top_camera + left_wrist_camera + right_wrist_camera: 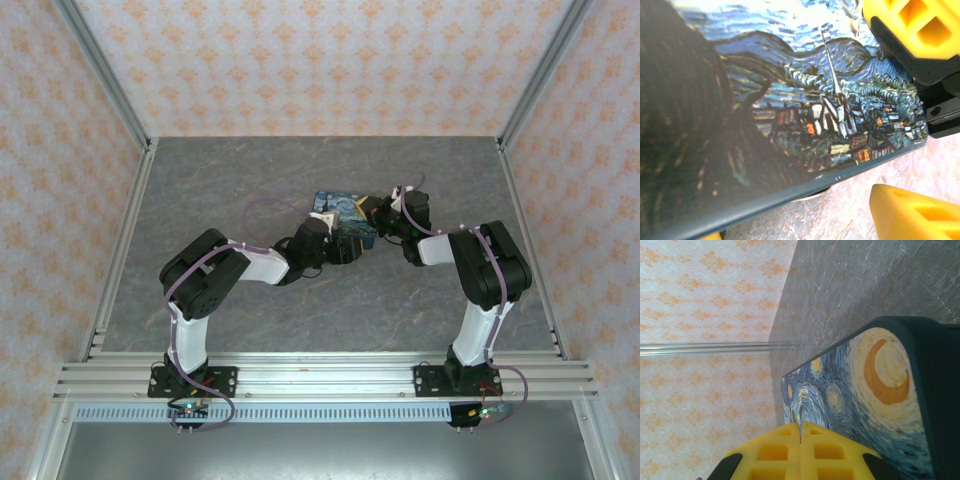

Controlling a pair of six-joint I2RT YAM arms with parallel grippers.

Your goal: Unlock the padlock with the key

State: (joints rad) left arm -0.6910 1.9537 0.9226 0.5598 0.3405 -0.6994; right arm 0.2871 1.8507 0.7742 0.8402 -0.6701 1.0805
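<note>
The dark-blue Starry Night tin (pixel 340 208) lies mid-table with both grippers at it. My left gripper (pixel 344 246) is at its near edge, and in the left wrist view it (pixel 799 216) stands open. One yellow finger (pixel 912 212) is on the table beside the tin (pixel 790 110), not touching it. My right gripper (pixel 384 211) is over the tin's right end, its yellow fingers pressed together (pixel 800 428). A thin pale sliver, apparently the key (pixel 793 416), pokes out from between the tips over the lid (pixel 860 385). The teal padlock is hidden.
The grey stone-patterned table (pixel 300 310) is boxed in by patterned walls and aluminium rails (pixel 120 240). The right gripper's yellow fingers (pixel 915 25) show at the top right of the left wrist view, close above the tin. A small pale thing (pixel 815 198) shows under the tin's edge.
</note>
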